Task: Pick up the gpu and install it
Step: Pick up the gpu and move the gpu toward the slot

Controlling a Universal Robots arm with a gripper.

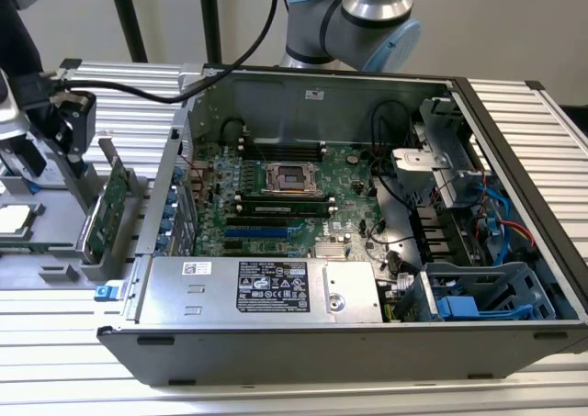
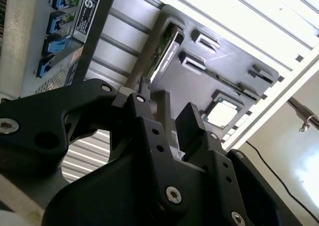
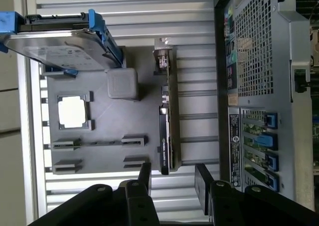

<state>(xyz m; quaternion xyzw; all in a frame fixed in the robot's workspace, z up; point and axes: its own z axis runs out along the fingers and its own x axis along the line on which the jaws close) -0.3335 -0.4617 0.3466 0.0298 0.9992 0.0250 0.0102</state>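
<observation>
Far on the exterior view's left, my black two-finger claw [image 3: 174, 180] hangs over the dark grey slotted parts tray [image 3: 139, 113]. Its fingers are spread with nothing between them. The gpu [image 1: 112, 200], a thin flat card with a green circuit board and a silver metal end bracket [image 3: 162, 56], stands on edge in a tray slot. It is untouched, outside and just beside the open grey metal computer case [image 1: 276, 352]. In the first wrist view the card lines up with the finger gap but lies nearer one finger. Also on the tray are a silver hard drive in a blue frame [image 3: 60, 39] and a square silver processor chip [image 3: 74, 111]. Rightward, inside the case, are the large green motherboard [image 1: 276, 191], a silver power supply box [image 1: 266, 287] and a blue plastic drive cage [image 1: 482, 297].

Risks, my call:
- Off-centre fingers mean one touches first and could tip or jam the card in its slot.
- A grip on the thin edge could slip or let the card swing.
- The end bracket may snag the tray.
- The case wall stands close, leaving little room for the claw body.

Hard to see:
- The card's lower edge and connector are sunk in the slot.
- The claw body blocks part of the card in the second wrist view.
- I cannot tell which motherboard slot suits the card.
</observation>
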